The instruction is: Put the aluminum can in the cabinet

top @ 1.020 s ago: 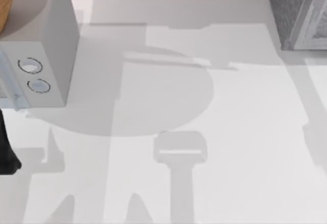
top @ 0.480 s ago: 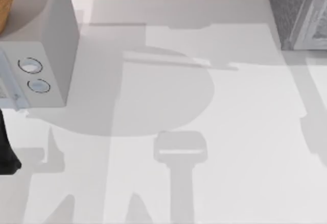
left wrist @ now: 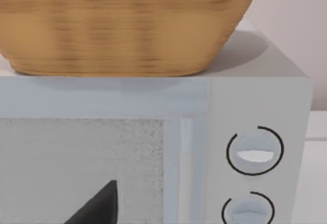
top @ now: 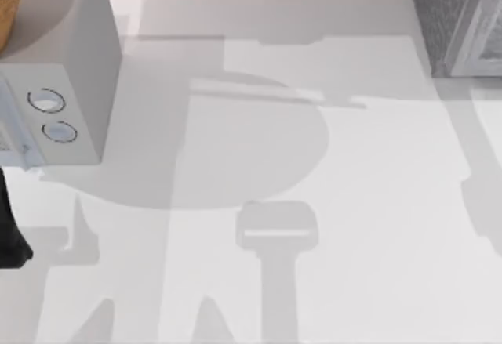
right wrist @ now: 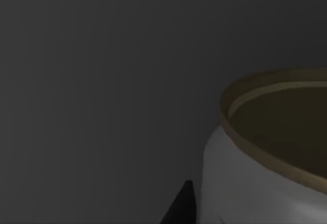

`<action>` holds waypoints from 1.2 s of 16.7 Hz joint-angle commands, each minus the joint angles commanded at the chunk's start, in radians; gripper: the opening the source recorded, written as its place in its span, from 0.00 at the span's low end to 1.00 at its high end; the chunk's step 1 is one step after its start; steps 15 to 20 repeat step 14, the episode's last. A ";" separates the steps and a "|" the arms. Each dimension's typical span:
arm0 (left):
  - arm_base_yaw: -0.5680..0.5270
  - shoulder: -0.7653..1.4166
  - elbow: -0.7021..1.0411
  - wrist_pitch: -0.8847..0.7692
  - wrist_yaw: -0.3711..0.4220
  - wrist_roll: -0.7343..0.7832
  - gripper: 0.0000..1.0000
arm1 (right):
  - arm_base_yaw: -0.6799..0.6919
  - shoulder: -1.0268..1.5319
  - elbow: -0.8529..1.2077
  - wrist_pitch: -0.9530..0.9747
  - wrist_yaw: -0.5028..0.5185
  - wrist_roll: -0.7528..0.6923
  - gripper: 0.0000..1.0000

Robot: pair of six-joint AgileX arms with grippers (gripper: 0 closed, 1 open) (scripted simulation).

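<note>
The aluminum can (right wrist: 240, 183) looms close in the right wrist view, with a white body and a dull gold rim, in dim dark grey surroundings. One dark fingertip (right wrist: 181, 206) of my right gripper lies against the can's side, and the gripper is shut on it. The cabinet (top: 439, 15), with dark speckled sides and a paler framed front, stands at the table's far right corner. My left arm (top: 9, 234) is parked at the table's left edge. Its one visible fingertip (left wrist: 99, 206) sits well off to one side, facing the knobbed box.
A smooth pale grey box (top: 86, 62) with two round knobs (left wrist: 254, 151) stands at the far left, with a woven basket (left wrist: 122, 25) on top of it. Arm shadows fall across the white table (top: 369, 226).
The arm shadow at the table's right edge has shifted slightly, and the cabinet's front panel looks a little more angled. The left arm has not moved.
</note>
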 joint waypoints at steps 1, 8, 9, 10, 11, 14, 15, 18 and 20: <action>0.000 0.000 0.000 0.000 0.000 0.000 1.00 | 0.000 0.000 0.000 0.000 0.000 0.000 0.45; 0.000 0.000 0.000 0.000 0.000 0.000 1.00 | 0.000 0.000 0.000 0.000 0.000 0.000 0.98; 0.000 0.000 0.000 0.000 0.000 0.000 1.00 | 0.000 0.000 0.000 0.000 0.000 0.000 1.00; 0.000 0.000 0.000 0.000 0.000 0.000 1.00 | 0.000 0.000 0.000 0.000 0.000 0.000 1.00; 0.000 0.000 0.000 0.000 0.000 0.000 1.00 | 0.000 0.000 0.000 0.000 0.000 0.000 1.00; 0.000 0.000 0.000 0.000 0.000 0.000 1.00 | 0.000 0.000 0.000 0.000 0.000 0.000 1.00; 0.000 0.000 0.000 0.000 0.000 0.000 1.00 | 0.000 0.000 0.000 0.000 0.000 0.000 1.00; 0.000 0.000 0.000 0.000 0.000 0.000 1.00 | 0.000 0.000 0.000 0.000 0.000 0.000 1.00; 0.000 0.000 0.000 0.000 0.000 0.000 1.00 | 0.000 0.000 0.000 0.000 0.000 0.000 1.00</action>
